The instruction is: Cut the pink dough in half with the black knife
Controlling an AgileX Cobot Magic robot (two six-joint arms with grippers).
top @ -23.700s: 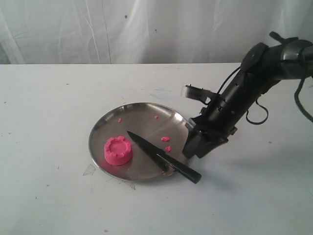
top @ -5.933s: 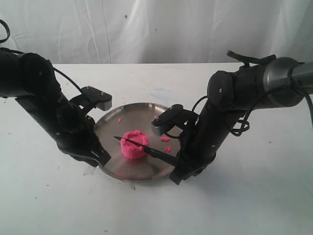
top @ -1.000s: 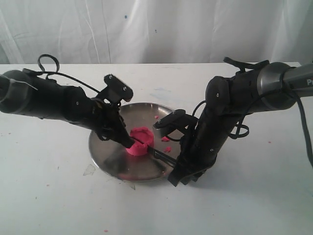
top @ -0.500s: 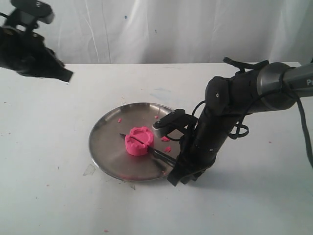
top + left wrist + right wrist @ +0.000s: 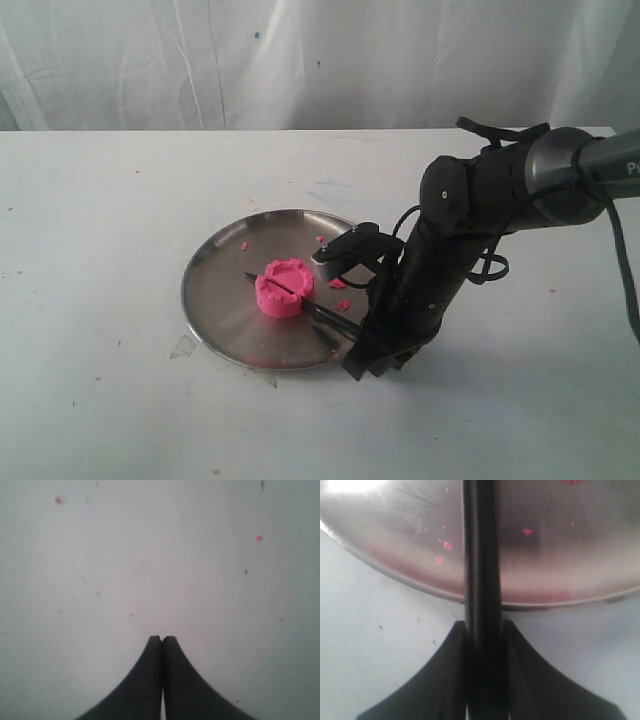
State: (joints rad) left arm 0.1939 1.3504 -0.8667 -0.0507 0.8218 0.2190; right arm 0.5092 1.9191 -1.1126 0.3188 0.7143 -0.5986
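- Dough (image 5: 284, 292) near the middle of the plate (image 5: 215, 300), seemingly in one piece, with a slit across its top.
- Knife (image 5: 322, 314) sunk in that slit, tip poking out on the side away from the holding arm, handle running out over the plate's near-right rim.
- Angled low over the plate, likely to press the edge down through the dough's full width rather than stab it.
- Right gripper (image 5: 482, 627) clenched on the handle just outside the rim, one finger on each side, touching nothing else in view.
- Gripped far back on the handle, probably to keep the fingers off plate and dough and leave the whole blade free.
- Left gripper (image 5: 162, 640) closed on nothing, fingertips pressed together, over bare table (image 5: 150, 555) dotted with pink crumbs (image 5: 258, 538); absent from the exterior view.
- Still moving, well away, presumably to leave room for the cut.
- Judged mid-cut: not yet split in two; more downward pressure or a sawing pull needed.
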